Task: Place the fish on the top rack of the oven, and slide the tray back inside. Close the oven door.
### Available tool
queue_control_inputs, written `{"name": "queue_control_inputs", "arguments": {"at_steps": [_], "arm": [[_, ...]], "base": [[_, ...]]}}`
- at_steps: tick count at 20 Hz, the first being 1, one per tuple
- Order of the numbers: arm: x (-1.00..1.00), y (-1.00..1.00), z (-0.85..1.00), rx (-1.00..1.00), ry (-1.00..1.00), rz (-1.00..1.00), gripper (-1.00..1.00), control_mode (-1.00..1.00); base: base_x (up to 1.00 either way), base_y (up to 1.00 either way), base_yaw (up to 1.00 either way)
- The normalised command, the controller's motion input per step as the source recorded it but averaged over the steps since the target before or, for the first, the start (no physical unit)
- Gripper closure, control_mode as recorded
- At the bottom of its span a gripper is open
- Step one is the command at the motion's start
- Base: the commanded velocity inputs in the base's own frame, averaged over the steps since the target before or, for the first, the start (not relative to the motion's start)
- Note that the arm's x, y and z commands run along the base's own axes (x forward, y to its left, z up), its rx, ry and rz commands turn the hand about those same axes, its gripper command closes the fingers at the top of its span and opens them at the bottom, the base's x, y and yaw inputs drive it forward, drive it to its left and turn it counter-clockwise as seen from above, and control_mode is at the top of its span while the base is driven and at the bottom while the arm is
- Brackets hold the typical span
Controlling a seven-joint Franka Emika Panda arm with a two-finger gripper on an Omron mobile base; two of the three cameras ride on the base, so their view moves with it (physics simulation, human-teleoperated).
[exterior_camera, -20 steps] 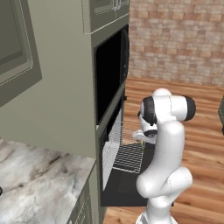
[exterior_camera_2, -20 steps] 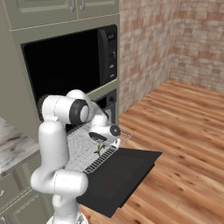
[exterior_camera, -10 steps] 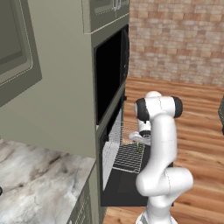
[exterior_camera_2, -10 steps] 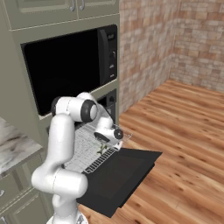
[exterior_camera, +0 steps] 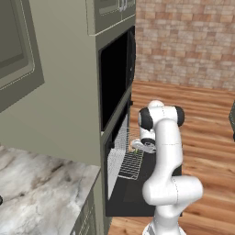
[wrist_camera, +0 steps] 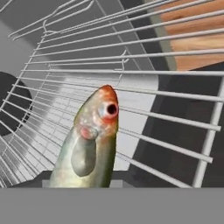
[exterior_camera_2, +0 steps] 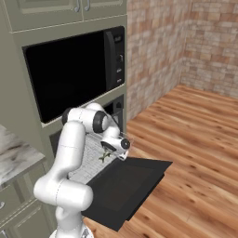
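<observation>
1. While my gripper (exterior_camera_2: 108, 156) is clamped on the fish (wrist_camera: 89, 144), I hold it just above the rack (exterior_camera_2: 88, 160), near the pulled-out front edge, over the open door (exterior_camera_2: 125, 186).
2. I judge placing is in hand; next calls for lowering, releasing, then pushing the rack into the oven (exterior_camera: 112, 160).
3. I can read no writing or brand.

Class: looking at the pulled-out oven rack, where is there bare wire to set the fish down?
The top rack is bare all around the fish, out to its front rail above the open oven door. It is crowded just at the gripper, shut on the fish.
</observation>
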Motion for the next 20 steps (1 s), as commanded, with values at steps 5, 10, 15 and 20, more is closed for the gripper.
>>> {"name": "queue_control_inputs", "arguments": {"at_steps": [5, 10, 15, 20], "arm": [[0.3, -0.05, -0.41, 0.0, 0.0, -0.04, -1.0, -1.0], [-0.12, -0.51, 0.03, 0.02, 0.0, -0.1, -1.0, -1.0], [-0.35, -0.16, 0.44, 0.02, 0.0, -0.04, -1.0, -1.0], [-0.11, 0.24, 0.56, 0.0, 0.0, -0.01, -1.0, -1.0]], "base": [[0.0, 0.0, 0.0], [0.0, 0.0, 0.0], [0.0, 0.0, 0.0], [0.0, 0.0, 0.0]]}}
